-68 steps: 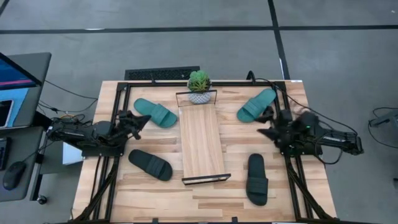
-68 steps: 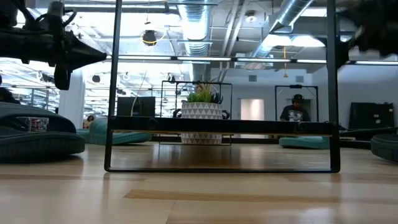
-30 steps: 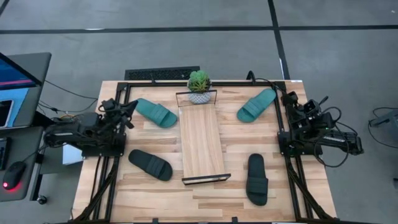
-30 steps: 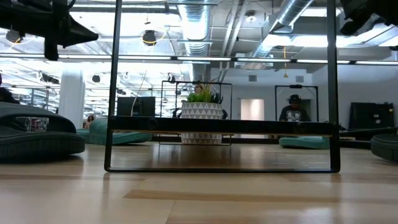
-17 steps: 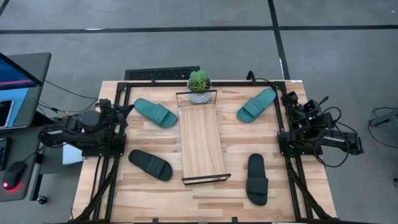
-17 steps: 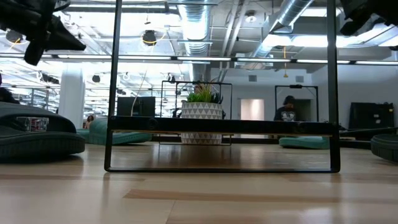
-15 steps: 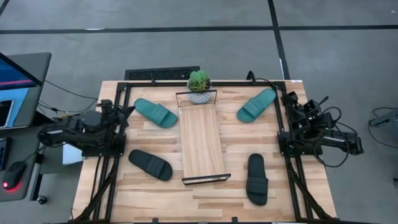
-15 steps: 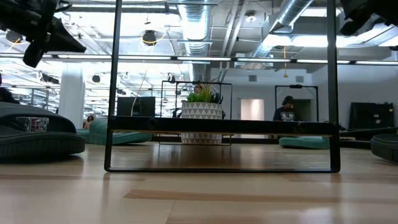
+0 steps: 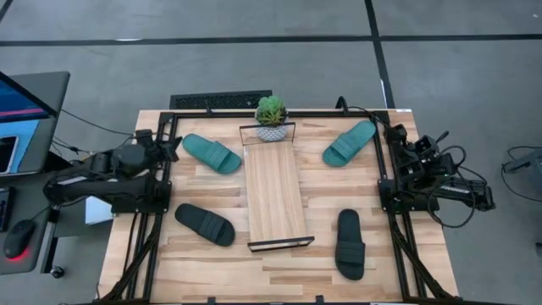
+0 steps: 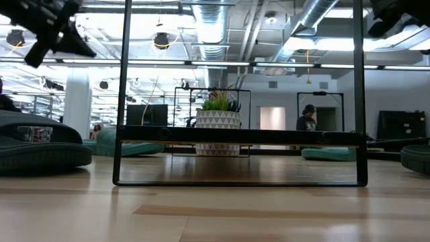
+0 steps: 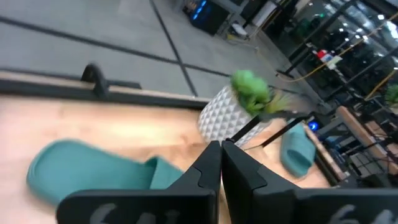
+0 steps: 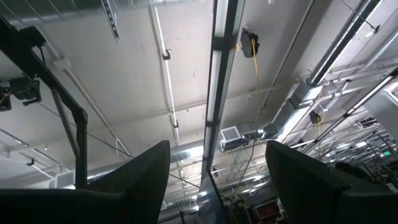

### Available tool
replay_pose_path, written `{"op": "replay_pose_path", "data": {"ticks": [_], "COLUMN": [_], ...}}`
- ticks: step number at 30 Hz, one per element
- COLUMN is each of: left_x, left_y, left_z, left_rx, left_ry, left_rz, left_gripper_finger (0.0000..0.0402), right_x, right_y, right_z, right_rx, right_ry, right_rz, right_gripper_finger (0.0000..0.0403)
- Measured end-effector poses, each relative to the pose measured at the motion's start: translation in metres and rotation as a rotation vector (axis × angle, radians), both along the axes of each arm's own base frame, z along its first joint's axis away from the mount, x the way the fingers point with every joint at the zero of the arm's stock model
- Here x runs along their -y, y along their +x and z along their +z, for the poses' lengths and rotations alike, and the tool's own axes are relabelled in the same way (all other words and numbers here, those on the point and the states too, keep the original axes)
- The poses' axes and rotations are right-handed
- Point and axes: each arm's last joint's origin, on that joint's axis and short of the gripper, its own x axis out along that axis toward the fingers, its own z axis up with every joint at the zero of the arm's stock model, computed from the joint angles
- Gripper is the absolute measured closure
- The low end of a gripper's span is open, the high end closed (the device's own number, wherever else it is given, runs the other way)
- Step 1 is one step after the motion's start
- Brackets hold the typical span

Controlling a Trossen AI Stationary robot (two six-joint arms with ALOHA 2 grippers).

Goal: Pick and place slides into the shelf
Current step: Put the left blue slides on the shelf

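Left fingers [image 11: 221,163] together, drawn back from wide-strapped teal slide [image 9: 212,153]; right fingers [image 12: 217,180] apart, skyward.

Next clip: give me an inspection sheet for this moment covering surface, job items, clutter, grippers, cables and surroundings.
Surface: wooden table, bare between items.
Job's things: shelf lies mid-table with nothing on it; teal slide to its left, teal slide to its right; black slide front left, black slide front right.
Clutter: potted plant at the shelf's far end.
Grippers: left gripper jaws shut, empty, at the left edge near the teal slide; right gripper jaws open, empty, pointing at the ceiling.
Cables: loose cables on the floor left of the table.
Surroundings: monitor at left; a person far behind.
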Motion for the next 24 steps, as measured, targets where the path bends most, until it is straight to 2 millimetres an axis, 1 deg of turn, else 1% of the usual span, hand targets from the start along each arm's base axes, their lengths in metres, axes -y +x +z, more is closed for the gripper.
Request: {"op": "replay_pose_path", "data": {"ticks": [4,8,15,18,22,24], "left_x": [-0.001,-0.001,0.002,0.004,0.01,0.012], "left_y": [-0.004,-0.002,0.003,0.004,0.008,0.009], "left_z": [0.026,0.043,0.054,0.058,0.07,0.074], "left_rx": [0.002,0.012,0.025,0.04,0.125,0.165], "left_ry": [0.078,0.17,0.304,0.373,0.518,0.551], "left_rz": [-0.031,-0.09,-0.261,-0.378,-0.591,-0.632], "left_gripper_finger": [0.0401,0.0401,0.0401,0.0401,0.0401,0.0401], "right_x": [0.0,0.0,0.0,0.0,0.001,0.001], "right_y": [0.0,0.001,0.004,0.005,0.008,0.011], "right_z": [0.0,-0.001,-0.004,-0.004,-0.007,-0.01], "right_rx": [0.0,-0.016,-0.062,-0.068,-0.11,-0.156], "right_ry": [-0.001,-0.002,-0.01,-0.01,-0.002,0.006], "right_rz": [0.001,0.004,0.019,0.019,0.019,0.02], "right_gripper_finger": [0.0147,0.0147,0.0147,0.0147,0.0147,0.0147]}}
